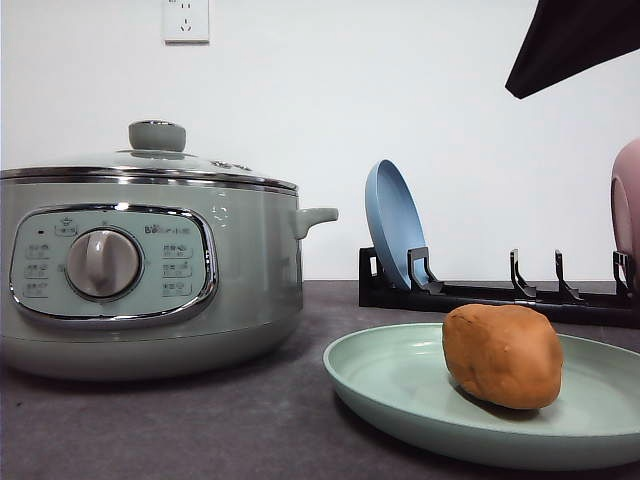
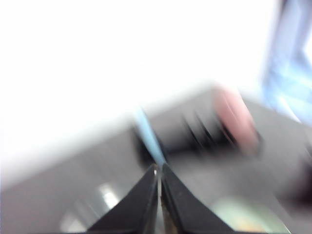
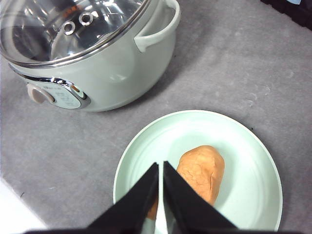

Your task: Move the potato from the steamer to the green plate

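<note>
One large item dominates the counter: the steamer (image 1: 150,265), sage-green, lid on, control knob facing out, side handle pointing toward the dish rack (image 1: 500,290). Rack holds a blue plate (image 1: 393,225) upright in its slots; a pink plate (image 1: 627,210) stands at the far end.

Green plate (image 1: 400,385) lies flat just beside the steamer, a strip of bare grey counter between them. The potato (image 1: 503,355) rests on it, inside the rim, near the middle. Judged from that, the transfer looks done.

Right gripper (image 3: 160,168) hangs above the plate, fingers pressed together with nothing between them. From that wrist camera the potato lies just past and beside the fingertips; its long axis runs roughly in line with the fingers, slightly angled. Right arm is clearly the nearer one.

Left gripper (image 2: 159,170) also clenched and empty; picture badly smeared, rack and plates only as streaks.

Room to move: plenty upward and toward the open counter by the plate's near rim. Steamer wall and handle bound one side, rack the back. A straight lift clears everything.
</note>
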Motion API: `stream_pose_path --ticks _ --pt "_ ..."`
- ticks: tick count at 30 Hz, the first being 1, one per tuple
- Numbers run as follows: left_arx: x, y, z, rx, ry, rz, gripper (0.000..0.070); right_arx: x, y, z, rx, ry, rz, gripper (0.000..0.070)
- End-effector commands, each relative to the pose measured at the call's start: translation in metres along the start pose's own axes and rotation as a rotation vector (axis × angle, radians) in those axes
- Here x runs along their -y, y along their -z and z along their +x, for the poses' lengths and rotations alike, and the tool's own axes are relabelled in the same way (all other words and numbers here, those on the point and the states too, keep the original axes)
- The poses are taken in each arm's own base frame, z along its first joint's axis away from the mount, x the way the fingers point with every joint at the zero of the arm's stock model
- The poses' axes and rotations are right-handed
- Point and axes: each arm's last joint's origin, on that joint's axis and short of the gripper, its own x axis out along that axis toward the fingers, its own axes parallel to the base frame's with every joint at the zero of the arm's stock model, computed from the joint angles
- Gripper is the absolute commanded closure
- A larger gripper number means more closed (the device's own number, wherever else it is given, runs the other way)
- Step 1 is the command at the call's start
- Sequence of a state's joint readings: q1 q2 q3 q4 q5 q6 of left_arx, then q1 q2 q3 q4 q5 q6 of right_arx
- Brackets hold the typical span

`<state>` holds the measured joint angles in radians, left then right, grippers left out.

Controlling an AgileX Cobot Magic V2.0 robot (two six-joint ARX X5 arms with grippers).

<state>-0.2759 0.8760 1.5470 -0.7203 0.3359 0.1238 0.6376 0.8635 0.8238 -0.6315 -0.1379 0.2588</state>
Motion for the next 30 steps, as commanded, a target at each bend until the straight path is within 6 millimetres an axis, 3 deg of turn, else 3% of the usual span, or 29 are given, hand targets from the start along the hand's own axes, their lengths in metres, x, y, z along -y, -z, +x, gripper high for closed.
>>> stream_pose_path --ticks 1,6,13,23,30 --pt "0.0 -0.003 -0.012 0.115 -0.063 0.084 0.0698 -0.003 -0.004 -0.002 0.018 -0.011 -0.016 0.0699" --pt "0.002 0.03 -0.03 0.256 -0.217 0.256 0.0698 -0.003 -0.004 -0.002 0.018 -0.011 -0.016 0.0699" --pt "0.003 0.112 -0.025 0.326 -0.326 0.346 0.0698 -0.003 -0.004 -0.002 0.018 -0.011 -0.016 0.0699" --pt "0.006 0.221 -0.01 0.229 -0.331 0.192 0.0698 -0.003 -0.004 -0.002 0.018 -0.011 -0.016 0.0699" --pt "0.007 0.275 -0.008 0.171 -0.439 0.083 0.0698 -0.003 -0.004 -0.002 0.018 -0.011 -0.016 0.0699"
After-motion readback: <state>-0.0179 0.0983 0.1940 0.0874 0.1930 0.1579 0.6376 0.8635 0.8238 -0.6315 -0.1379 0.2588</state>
